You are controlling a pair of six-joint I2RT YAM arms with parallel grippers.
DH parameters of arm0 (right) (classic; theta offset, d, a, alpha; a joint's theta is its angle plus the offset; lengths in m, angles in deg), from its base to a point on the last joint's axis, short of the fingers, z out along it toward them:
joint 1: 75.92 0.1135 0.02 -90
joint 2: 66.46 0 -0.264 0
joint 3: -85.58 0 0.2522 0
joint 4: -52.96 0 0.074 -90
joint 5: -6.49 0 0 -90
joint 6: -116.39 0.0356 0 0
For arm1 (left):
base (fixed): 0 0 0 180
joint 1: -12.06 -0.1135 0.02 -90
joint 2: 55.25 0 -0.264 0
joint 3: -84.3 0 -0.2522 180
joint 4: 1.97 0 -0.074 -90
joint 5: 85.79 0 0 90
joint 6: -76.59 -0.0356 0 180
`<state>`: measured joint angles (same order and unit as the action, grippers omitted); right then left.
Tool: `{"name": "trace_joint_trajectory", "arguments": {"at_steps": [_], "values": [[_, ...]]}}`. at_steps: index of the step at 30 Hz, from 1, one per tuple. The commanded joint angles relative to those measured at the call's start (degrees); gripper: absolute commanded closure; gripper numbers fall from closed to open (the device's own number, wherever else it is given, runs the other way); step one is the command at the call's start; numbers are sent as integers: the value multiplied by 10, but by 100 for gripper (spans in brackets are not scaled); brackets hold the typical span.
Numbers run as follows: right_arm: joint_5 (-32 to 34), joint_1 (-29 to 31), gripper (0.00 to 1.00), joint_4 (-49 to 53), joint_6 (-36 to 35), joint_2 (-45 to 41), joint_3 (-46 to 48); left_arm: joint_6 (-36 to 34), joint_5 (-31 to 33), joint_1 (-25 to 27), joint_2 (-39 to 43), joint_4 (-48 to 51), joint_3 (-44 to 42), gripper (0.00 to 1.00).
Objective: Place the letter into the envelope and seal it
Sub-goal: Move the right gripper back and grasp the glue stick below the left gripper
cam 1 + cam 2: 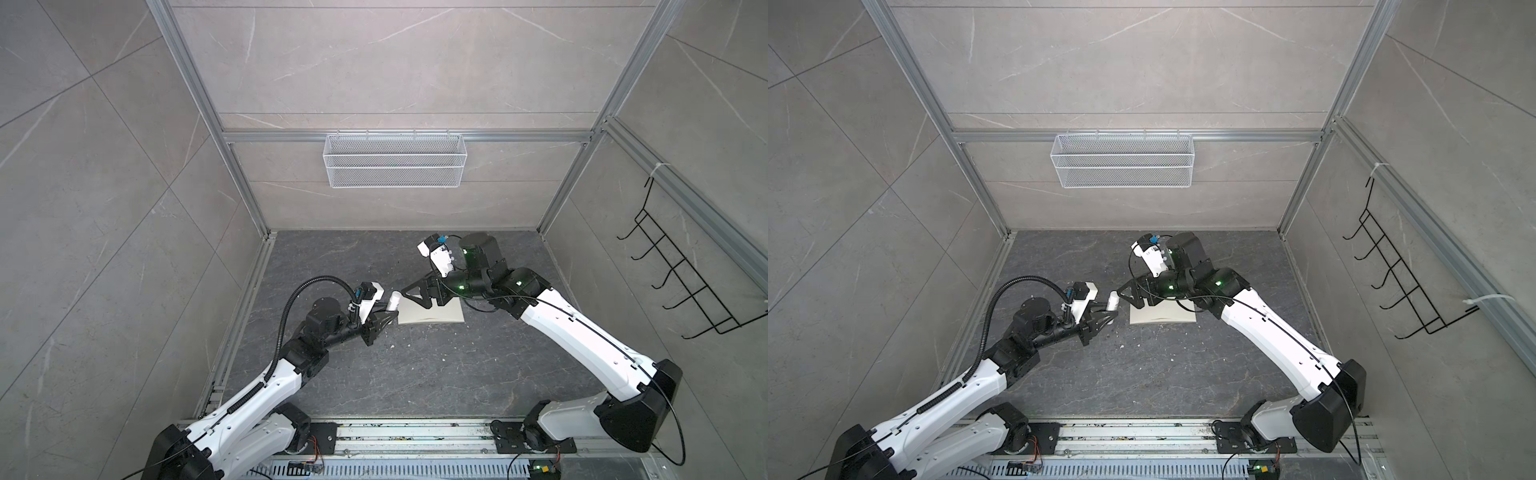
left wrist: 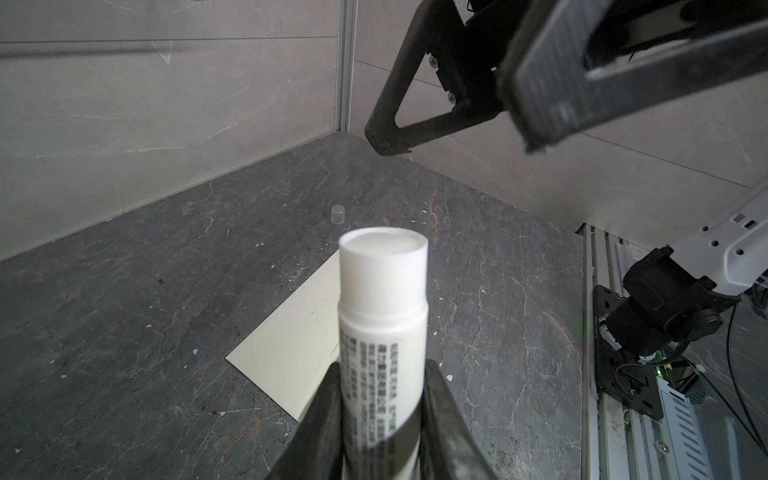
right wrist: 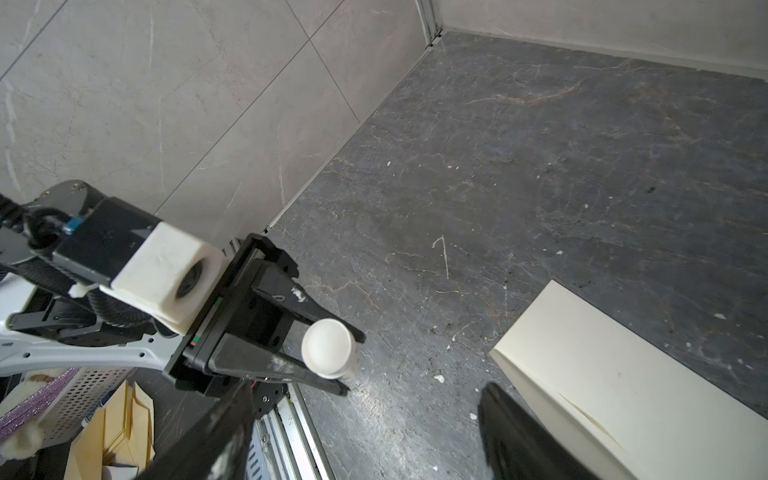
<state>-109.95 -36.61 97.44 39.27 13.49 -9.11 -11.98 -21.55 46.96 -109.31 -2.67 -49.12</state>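
cream envelope lies flat on the dark table at centre frame; right gripper hovers over its left end, jaws spread; just left, left gripper pinches an uncapped white glue stick

The envelope lies near the tabletop's middle. The glue stick in my left gripper hangs just left of it, the cap behind it.
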Motion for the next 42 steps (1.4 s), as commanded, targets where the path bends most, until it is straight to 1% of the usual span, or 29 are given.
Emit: {"name": "trace_joint_trajectory", "arguments": {"at_steps": [1,5,10,11,13,15,22,27,28,29,31,34,36,38,42], "values": [[37,28,15,-13,-1,11,-9,13,-17,2,-4,-44,4,100],[55,58,19,-10,-10,34,-28,13,-19,2,-10,-44,7,100],[69,78,28,-6,-16,58,-42,15,-19,3,-9,-45,8,100],[70,80,33,-9,-16,61,-40,15,-19,3,-7,-45,7,100],[75,84,38,-10,-16,63,-38,14,-19,2,-3,-45,5,100],[78,84,48,-12,-16,65,-38,13,-18,3,-1,-45,3,100],[80,85,71,-16,-14,68,-35,13,-18,3,4,-44,0,100],[80,86,84,-13,-18,70,-35,16,-18,3,5,-43,1,100],[81,87,86,-12,-21,69,-35,19,-19,2,6,-43,2,97],[81,87,87,-9,-26,68,-35,23,-21,3,8,-45,1,91],[80,86,89,2,-46,65,-38,32,-28,2,11,-53,-2,72],[85,85,93,19,-80,51,-39,40,-43,2,23,-74,-14,51],[83,85,94,27,-99,42,-39,46,-55,3,37,-96,-28,41],[67,86,94,36,-117,34,-40,48,-69,2,50,-119,-42,37],[24,84,94,48,-141,27,-43,46,-109,3,67,-126,-49,35]]}}
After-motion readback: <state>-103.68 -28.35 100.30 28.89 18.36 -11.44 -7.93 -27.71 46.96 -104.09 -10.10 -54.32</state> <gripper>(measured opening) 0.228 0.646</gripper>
